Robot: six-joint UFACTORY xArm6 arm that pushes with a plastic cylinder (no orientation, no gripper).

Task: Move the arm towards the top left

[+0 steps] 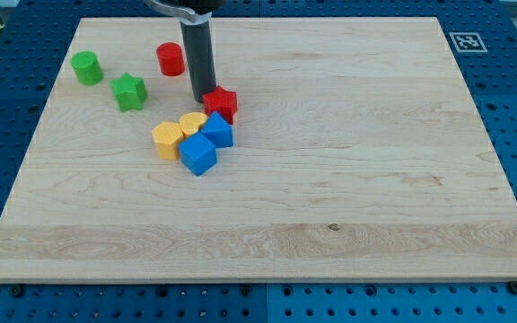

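The wooden board (348, 179) carried every block loose on its surface. The dark rod (197, 58) stood upright, its long axis vertical, and my tip (202, 99) rested just left of the red star block (222, 103), close to touching. It was a bare rod with nothing to open or close.

A red cylinder (170, 58) sat to the rod's left, a green cylinder (86, 67) and green star (129, 91) farther left. Below clustered two yellow blocks (166, 139) (192, 124) and two blue blocks (217, 129) (198, 153).
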